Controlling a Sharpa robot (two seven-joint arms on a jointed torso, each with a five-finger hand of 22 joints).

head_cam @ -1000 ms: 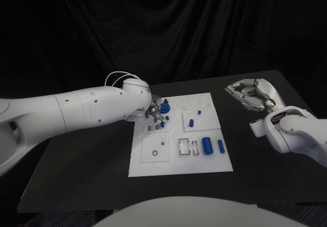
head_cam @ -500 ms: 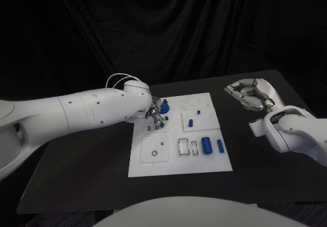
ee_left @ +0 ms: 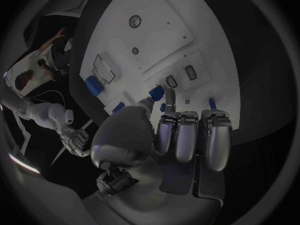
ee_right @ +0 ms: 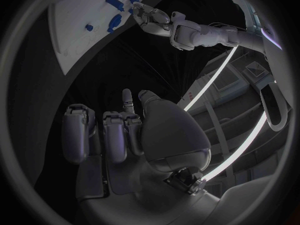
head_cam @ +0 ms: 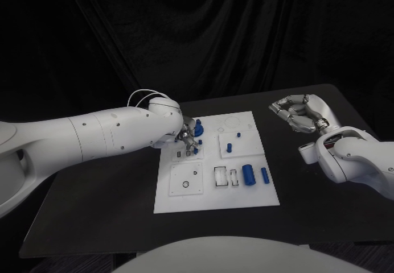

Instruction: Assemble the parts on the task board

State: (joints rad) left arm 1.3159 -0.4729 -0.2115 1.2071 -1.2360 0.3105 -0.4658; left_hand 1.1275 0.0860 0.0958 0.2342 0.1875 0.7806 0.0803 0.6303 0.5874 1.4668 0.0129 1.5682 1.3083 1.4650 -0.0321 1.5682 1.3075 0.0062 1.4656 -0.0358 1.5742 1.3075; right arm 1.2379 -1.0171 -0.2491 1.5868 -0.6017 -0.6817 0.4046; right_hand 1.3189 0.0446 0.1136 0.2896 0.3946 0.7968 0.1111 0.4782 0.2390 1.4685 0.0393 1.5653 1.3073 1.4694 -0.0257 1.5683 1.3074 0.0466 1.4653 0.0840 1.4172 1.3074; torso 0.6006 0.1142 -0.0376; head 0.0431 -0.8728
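The white task board (head_cam: 215, 196) lies mid-table. My left hand (head_cam: 187, 136) hovers over its far left part, beside a round blue part (head_cam: 198, 126). In the left wrist view the thumb and one finger of that hand (ee_left: 181, 135) pinch a small blue peg (ee_left: 163, 106), while the other fingers are curled in. The same peg (head_cam: 195, 149) pokes out just below the fingertips, over a row of small slots. My right hand (head_cam: 299, 114) hangs raised off the board's right side, its fingers (ee_right: 115, 130) curled on nothing.
Two blue cylinders (head_cam: 249, 173) (head_cam: 266, 175) lie near the board's right edge, beside a rectangular slot (head_cam: 221, 176). A short blue piece (head_cam: 230, 148) and a tiny one (head_cam: 239, 135) sit on the far right tile. Black table (head_cam: 98, 205) surrounds the board.
My left hand has edged slightly nearer over the board with the peg. The right hand has not moved.
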